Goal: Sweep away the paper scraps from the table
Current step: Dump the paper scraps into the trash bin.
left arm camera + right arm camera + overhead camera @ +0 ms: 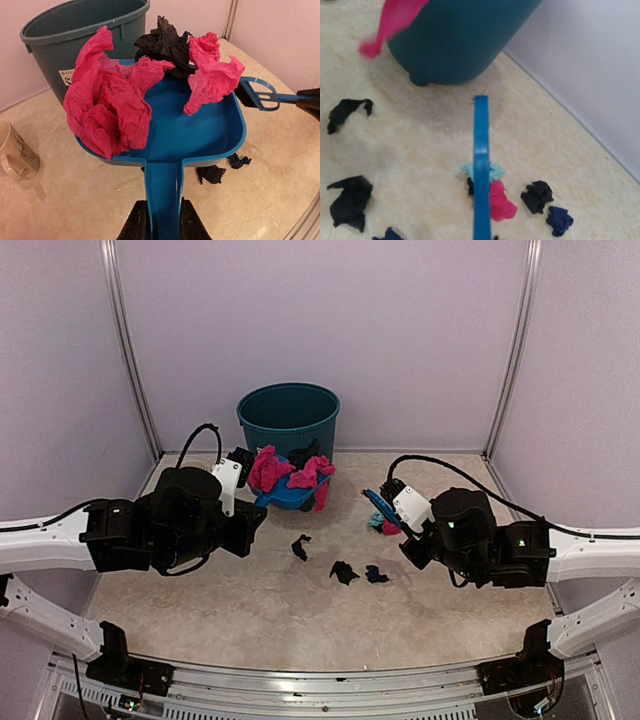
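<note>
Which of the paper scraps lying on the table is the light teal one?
The light teal scrap lies right under the blue brush, beside a pink scrap. It is the only pale one; the other loose scraps are pink, black or dark blue.

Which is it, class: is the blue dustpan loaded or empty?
Loaded: the blue dustpan carries crumpled magenta paper scraps and a black scrap near its far edge.
</note>
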Controlling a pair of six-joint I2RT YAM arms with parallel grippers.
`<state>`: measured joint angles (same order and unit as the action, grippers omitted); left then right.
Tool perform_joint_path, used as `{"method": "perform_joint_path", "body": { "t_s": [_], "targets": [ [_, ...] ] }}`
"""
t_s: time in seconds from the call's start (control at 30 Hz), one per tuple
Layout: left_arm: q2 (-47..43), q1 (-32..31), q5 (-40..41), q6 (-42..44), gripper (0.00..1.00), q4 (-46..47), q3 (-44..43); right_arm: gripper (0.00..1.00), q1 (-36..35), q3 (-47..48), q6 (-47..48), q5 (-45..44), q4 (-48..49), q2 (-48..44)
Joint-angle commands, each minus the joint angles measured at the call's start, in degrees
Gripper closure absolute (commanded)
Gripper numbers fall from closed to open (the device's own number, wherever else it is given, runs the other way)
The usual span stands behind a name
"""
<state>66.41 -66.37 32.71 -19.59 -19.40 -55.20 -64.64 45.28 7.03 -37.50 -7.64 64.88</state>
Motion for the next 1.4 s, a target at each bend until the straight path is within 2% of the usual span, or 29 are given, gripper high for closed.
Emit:
{"method": "perform_joint_path", "body": {
  "t_s": [0.0,0.23,0.7,0.9,1.2,1.37],
  "targets": [
    [1.5,0.0,1.6,3.6,1.0,-5.1,-7.3,1.0,0.5,-1.0,-1.2,-1.2,1.1,-0.9],
    [6.5,4.7,0.0,8.4,1.0,-11.3,-19.5,1.0,0.4,-1.1,-1.3,-0.8,1.5,-0.4],
    [17.8,20.3,-9.2,17.1,1.0,-11.7,-35.9,1.0,0.4,-2.1,-1.3,-0.3,3.1,1.0],
    [24.0,24.2,-9.3,18.7,1.0,-11.9,-40.9,1.0,0.6,-2.4,-1.3,-0.5,2.6,-0.1],
    [30.5,24.9,0.4,24.6,1.0,-13.7,-45.3,1.0,0.7,-3.4,-1.6,-0.9,2.2,-1.2],
    [33.1,22.4,13.5,34.1,1.0,-11.7,-45.2,1.0,0.8,-4.1,-1.5,-0.8,3.2,-1.5]
  ]
}}
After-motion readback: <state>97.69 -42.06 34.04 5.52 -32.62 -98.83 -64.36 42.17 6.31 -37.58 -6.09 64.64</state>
